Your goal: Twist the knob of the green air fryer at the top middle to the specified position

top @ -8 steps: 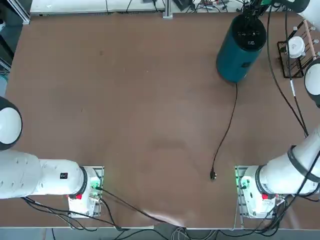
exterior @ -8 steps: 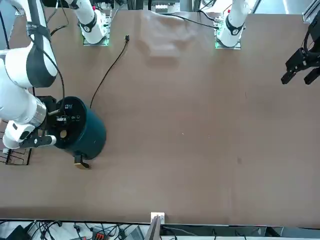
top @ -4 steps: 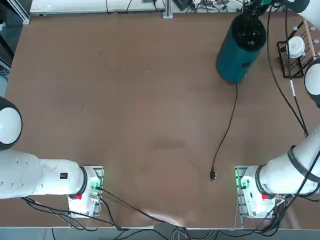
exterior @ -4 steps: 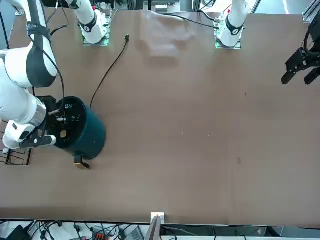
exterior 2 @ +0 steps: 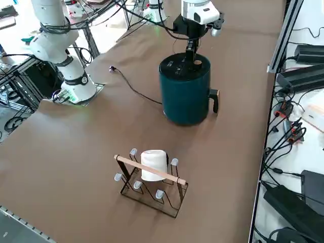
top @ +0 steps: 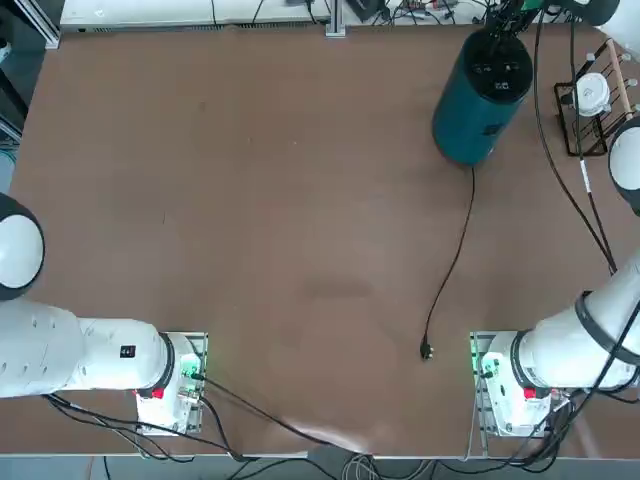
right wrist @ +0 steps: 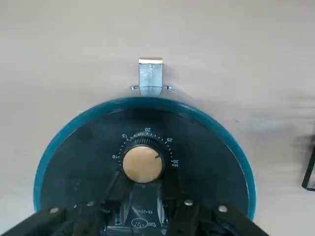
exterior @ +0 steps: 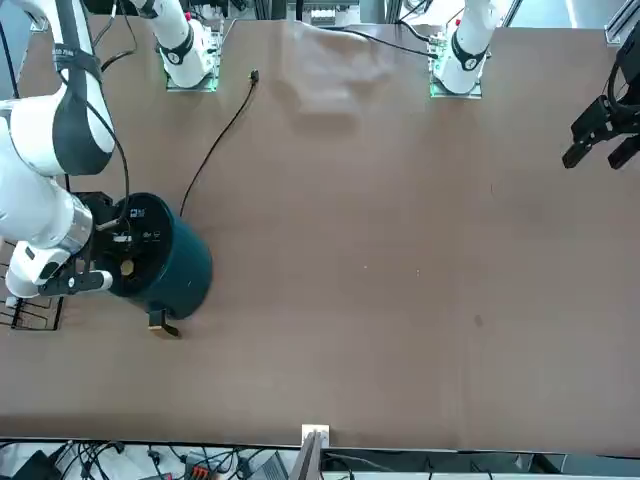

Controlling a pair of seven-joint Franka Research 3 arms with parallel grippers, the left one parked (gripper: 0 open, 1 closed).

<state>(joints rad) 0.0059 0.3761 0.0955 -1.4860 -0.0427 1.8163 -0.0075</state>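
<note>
So the right arm's black two-finger gripper (right wrist: 142,184) is parked right over the top of the fryer, pointing straight down. In the wrist view its two fingers (right wrist: 114,189) straddle the small round tan knob with the knurled dark rim (right wrist: 142,163), one on each side. Honestly I can't tell if they're actually pinching the rim or just sitting beside it with a sliver of gap, since the tips are in shadow where they meet the dial.

The knob sits on the black control panel on top of the tall dark teal-green cylindrical air fryer (exterior 2: 185,93), which stands at the far edge of the table on the robot's right side, beside the wire rack holding a white cup (exterior 2: 153,166). Its thin black power cord (top: 455,255) trails back toward the right arm's base, unplugged by the look of it.

The bit that matters: the knob is a little to the handle side of the gripper, its turning axis vertical but off the wrist's own axis, so my guess is the move is a small shift to line up, then a wrist roll with the fingers clamped. The little pointer mark on the knob sits around the 25 on the printed scale. The fryer's stubby handle (right wrist: 150,74) sticks out past the knob, clear of the fingers.
</note>
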